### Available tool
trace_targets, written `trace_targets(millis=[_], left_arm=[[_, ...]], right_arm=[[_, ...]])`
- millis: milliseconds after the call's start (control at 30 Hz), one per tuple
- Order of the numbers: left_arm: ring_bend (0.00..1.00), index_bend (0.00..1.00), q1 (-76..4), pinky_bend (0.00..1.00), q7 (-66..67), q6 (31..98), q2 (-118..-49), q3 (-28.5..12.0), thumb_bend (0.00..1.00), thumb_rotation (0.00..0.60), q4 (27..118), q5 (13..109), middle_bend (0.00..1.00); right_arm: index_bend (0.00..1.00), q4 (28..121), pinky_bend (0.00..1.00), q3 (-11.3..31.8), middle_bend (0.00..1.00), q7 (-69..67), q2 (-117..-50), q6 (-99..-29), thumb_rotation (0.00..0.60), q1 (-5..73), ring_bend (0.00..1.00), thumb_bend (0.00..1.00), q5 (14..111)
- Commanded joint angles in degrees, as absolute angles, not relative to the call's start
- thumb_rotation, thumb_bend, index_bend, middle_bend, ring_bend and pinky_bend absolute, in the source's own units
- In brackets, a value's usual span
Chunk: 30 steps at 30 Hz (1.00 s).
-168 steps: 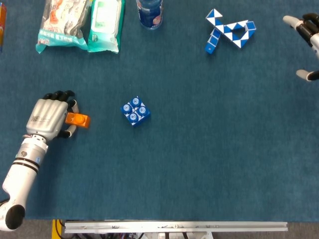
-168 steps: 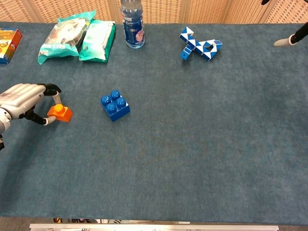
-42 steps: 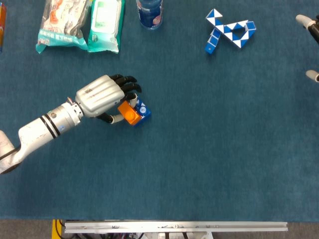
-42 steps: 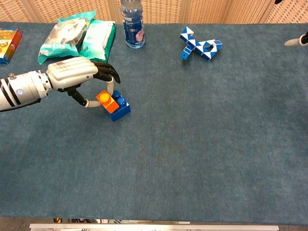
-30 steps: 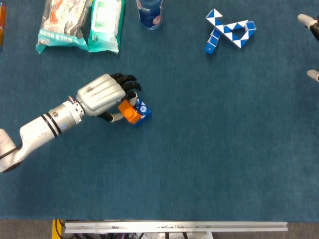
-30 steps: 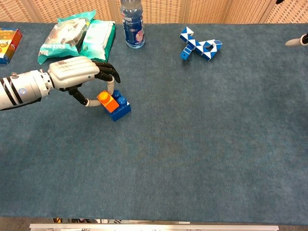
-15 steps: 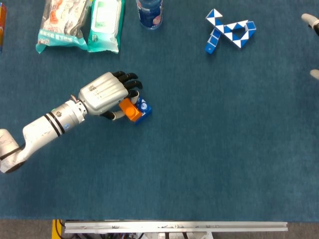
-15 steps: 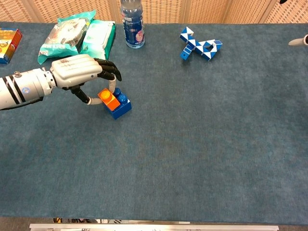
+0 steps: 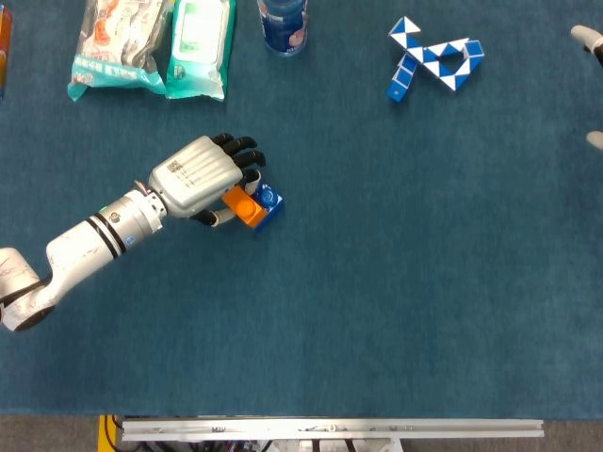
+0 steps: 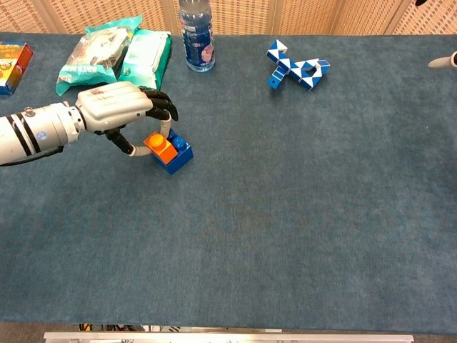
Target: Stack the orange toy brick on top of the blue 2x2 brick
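The blue-carpeted table (image 10: pixel 300 214) carried everything. The left hand (image 9: pixel 198 179) reached in from the left, its silver back upward and its dark fingers (image 9: pixel 247 160) curled down over the orange toy brick (image 9: pixel 244 206), grasping it between the thumb below and the fingers above. The orange brick sat on the left part of the blue 2x2 brick (image 9: pixel 267 203), touching its top, with the blue studs on the right side uncovered.

The chest view showed the same left hand (image 10: pixel 118 106) from the side: the thumb hooked under and behind the orange toy brick (image 10: pixel 161 146), the fingertips arched over it, and the orange piece tilted slightly atop the blue 2x2 brick (image 10: pixel 176 155). The head view showed that thumb's pale tip beside the palm.

Of the right hand (image 9: pixel 590 38) only pale fingertips showed at the far right edge, well apart from the bricks; whether clenched or released I could not tell.
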State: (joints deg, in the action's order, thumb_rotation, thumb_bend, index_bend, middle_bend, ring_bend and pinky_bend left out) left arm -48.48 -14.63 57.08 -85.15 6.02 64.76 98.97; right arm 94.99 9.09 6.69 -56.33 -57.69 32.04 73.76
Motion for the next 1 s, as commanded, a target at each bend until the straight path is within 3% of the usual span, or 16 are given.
trace_targets(millis=[33, 333, 1000], left_arm=[[0.15, 0.62, -48.4, 0.25, -14.03, 56.72, -85.17, 5.98, 0.31, 0.6, 64.88, 98.64, 0.24], [0.13, 0.43, -48.15, 0.25, -13.79, 56.4, -84.09, 5.43, 0.31, 0.6, 67.26, 97.28, 0.23], [0.12, 0.33, -48.01, 0.25, -11.63, 53.8, -81.6, 4.77, 0.31, 0.6, 73.45, 94.79, 0.2]], right_arm=[[0.11, 94.95, 0.23, 9.1, 0.27, 6.68, -56.35, -57.67, 0.6, 32.04, 0.14, 0.08, 73.74], [0.11, 94.95, 0.23, 9.17, 0.27, 6.55, -56.28, -57.76, 0.6, 31.96, 0.14, 0.08, 73.79], [0.11, 94.2, 0.23, 9.17, 0.27, 5.34, -56.18, -58.03, 0.6, 31.52, 0.14, 0.08, 74.14]])
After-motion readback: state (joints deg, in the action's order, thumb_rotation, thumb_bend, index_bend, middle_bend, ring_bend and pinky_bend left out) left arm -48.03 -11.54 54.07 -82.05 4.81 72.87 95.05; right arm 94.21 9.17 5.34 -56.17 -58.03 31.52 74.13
